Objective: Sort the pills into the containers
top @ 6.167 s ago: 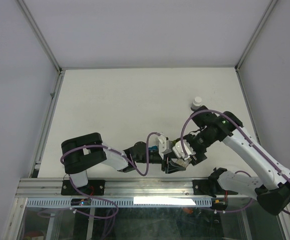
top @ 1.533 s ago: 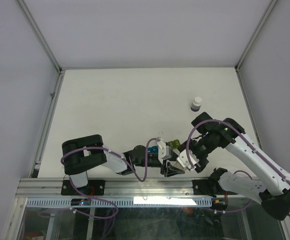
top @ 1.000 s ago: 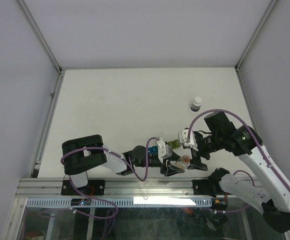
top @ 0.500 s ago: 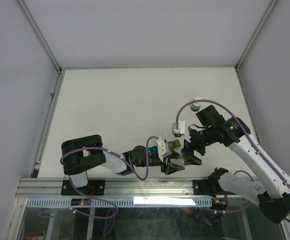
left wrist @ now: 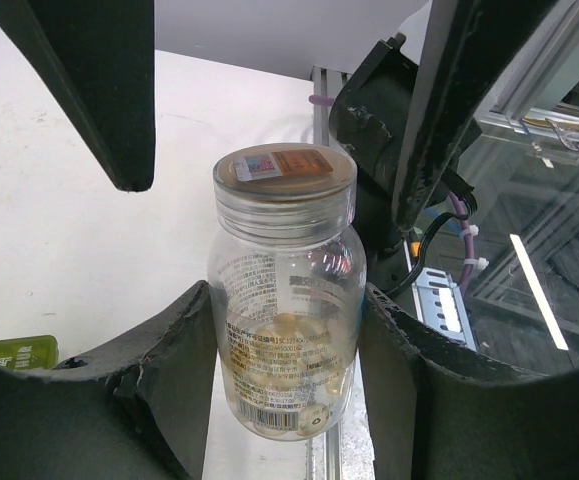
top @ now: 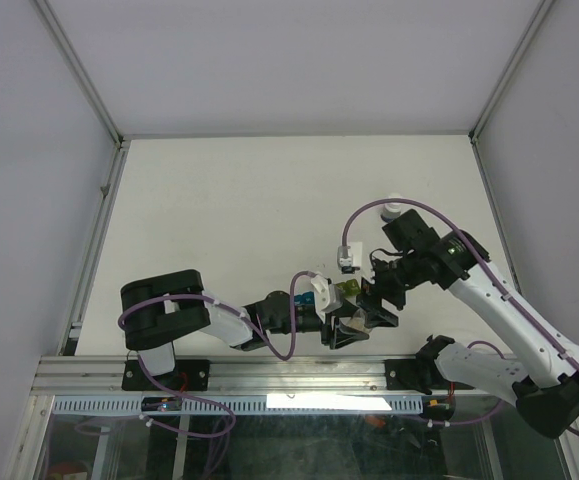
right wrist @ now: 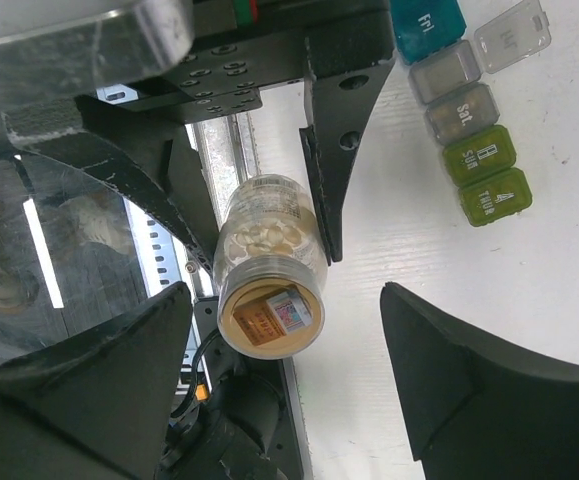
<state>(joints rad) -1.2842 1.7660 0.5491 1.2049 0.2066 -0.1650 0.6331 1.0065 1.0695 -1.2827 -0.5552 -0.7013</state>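
My left gripper (left wrist: 287, 335) is shut on a clear pill bottle (left wrist: 285, 280) by its body; the tan lid (left wrist: 284, 172) is on and pale pills (left wrist: 281, 368) lie in the bottom. In the right wrist view the bottle (right wrist: 269, 265) points its lid at the camera. My right gripper (right wrist: 287, 300) is open, one finger on each side of the lid with gaps between. The containers (right wrist: 469, 125), a strip of teal, grey and green compartments, lie on the table beside the bottle, one grey flap (right wrist: 512, 35) open. From above, both grippers meet at the bottle (top: 357, 322) near the front edge.
A small white-capped bottle (top: 393, 208) stands on the table behind the right arm, partly covered by its purple cable. The metal front rail (top: 269, 375) runs just below the grippers. The right arm's base (left wrist: 369, 110) stands to the right of the held bottle.
The right gripper has moved in over the bottle's lid and its jaws have widened. The left gripper and the bottle have stayed put.
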